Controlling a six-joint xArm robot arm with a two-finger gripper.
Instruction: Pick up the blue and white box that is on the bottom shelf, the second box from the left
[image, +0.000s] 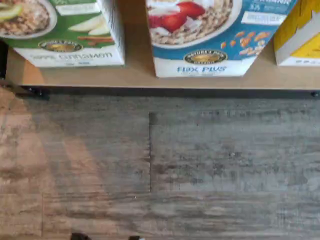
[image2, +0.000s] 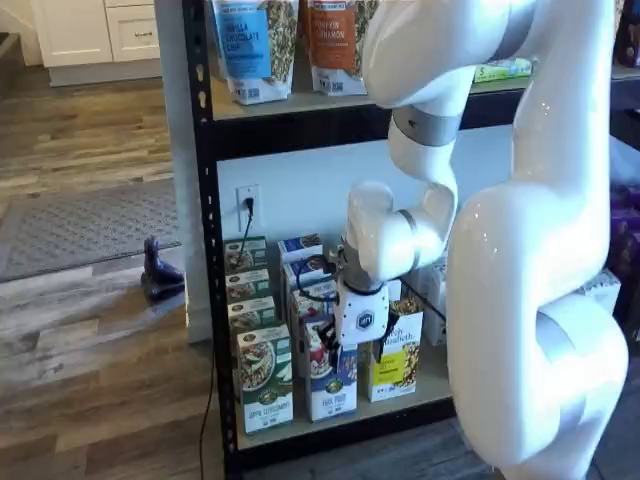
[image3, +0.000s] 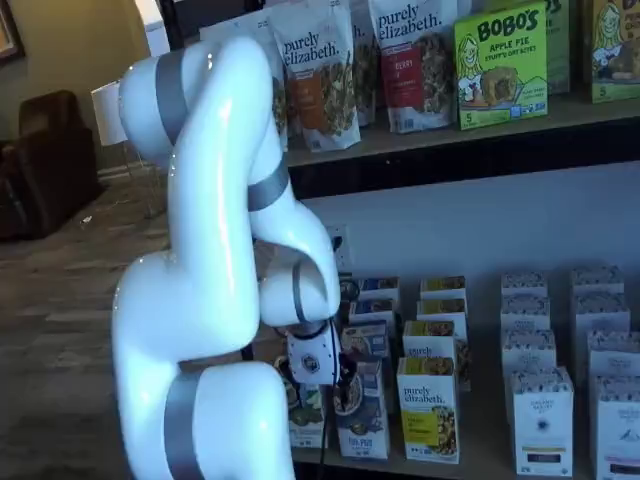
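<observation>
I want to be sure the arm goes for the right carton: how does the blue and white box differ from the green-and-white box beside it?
The blue and white box has a blue band and a bowl with red berries; the green-and-white box has a green band and pale fruit slices. The blue one sits nearer the shelf's front rail. Both stand upright on the bottom shelf and share an oval logo.

Three cereal boxes (image: 215, 37) (wrist view); one shelf board (image: 135, 75)

Blue and white box (image: 200, 35) top cropped
</observation>
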